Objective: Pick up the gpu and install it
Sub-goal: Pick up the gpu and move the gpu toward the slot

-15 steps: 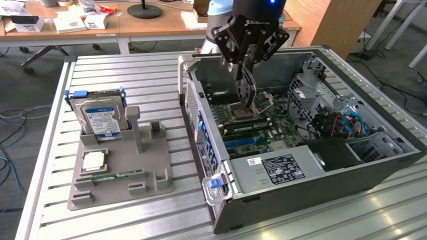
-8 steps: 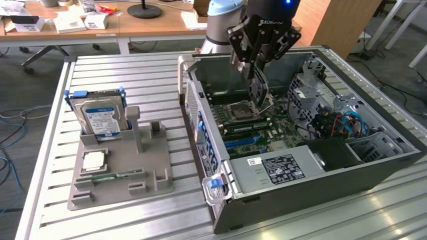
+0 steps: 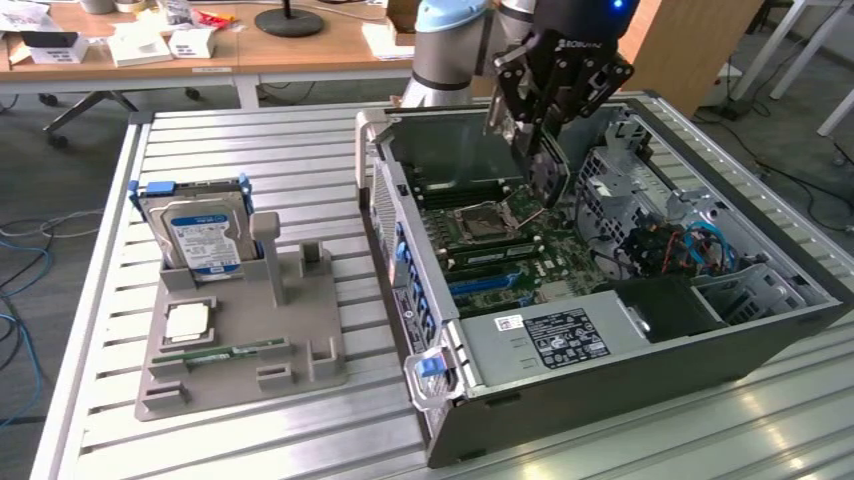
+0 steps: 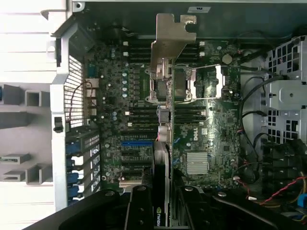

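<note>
My gripper (image 3: 545, 118) is shut on the gpu (image 3: 545, 160), a thin dark card hanging on edge below the fingers. It hovers over the open computer case (image 3: 400, 230), above the motherboard (image 3: 527, 255) near the CPU socket. In the wrist view the gpu (image 4: 162, 143) shows edge-on, its silvery bracket (image 4: 169, 43) at the far end. My black fingers (image 4: 139, 211) clamp either side of it. Below the card lie the black and blue expansion slots (image 4: 136, 143). The card's lower edge appears to be clear of the board.
A grey parts holder (image 3: 314, 355) on the slatted table holds a hard drive (image 3: 200, 235), a CPU chip (image 3: 187, 320) and a green memory stick (image 3: 220, 352). Inside the case are the power supply (image 3: 561, 335), drive cages and cables (image 3: 681, 250).
</note>
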You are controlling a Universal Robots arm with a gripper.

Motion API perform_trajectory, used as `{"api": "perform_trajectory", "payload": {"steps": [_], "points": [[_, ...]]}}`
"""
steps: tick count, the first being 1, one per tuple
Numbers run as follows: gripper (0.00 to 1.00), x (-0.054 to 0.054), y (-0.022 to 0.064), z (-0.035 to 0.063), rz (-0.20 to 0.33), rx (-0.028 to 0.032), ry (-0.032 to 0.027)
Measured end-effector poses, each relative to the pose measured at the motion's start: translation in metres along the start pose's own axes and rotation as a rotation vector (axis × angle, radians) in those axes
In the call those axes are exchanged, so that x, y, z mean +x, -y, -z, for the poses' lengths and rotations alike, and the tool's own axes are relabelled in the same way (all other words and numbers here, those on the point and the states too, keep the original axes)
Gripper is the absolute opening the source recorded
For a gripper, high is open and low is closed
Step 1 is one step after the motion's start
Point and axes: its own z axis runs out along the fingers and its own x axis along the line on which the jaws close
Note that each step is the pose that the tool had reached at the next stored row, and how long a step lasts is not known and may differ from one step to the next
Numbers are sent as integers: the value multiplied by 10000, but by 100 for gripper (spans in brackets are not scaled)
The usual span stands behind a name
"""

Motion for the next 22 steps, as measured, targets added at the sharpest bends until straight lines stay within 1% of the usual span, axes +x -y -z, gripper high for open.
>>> {"api": "perform_trajectory", "payload": {"steps": [2,4,10,12,16,22], "points": [[26,-84,-4,-1,0,0,-9],[26,-144,-8,-2,0,1,-14],[26,-157,-9,-2,-2,1,-13],[26,-178,-11,-3,1,1,-14],[26,-306,-17,-5,1,0,-13],[26,-568,-30,-9,3,0,-14]]}}
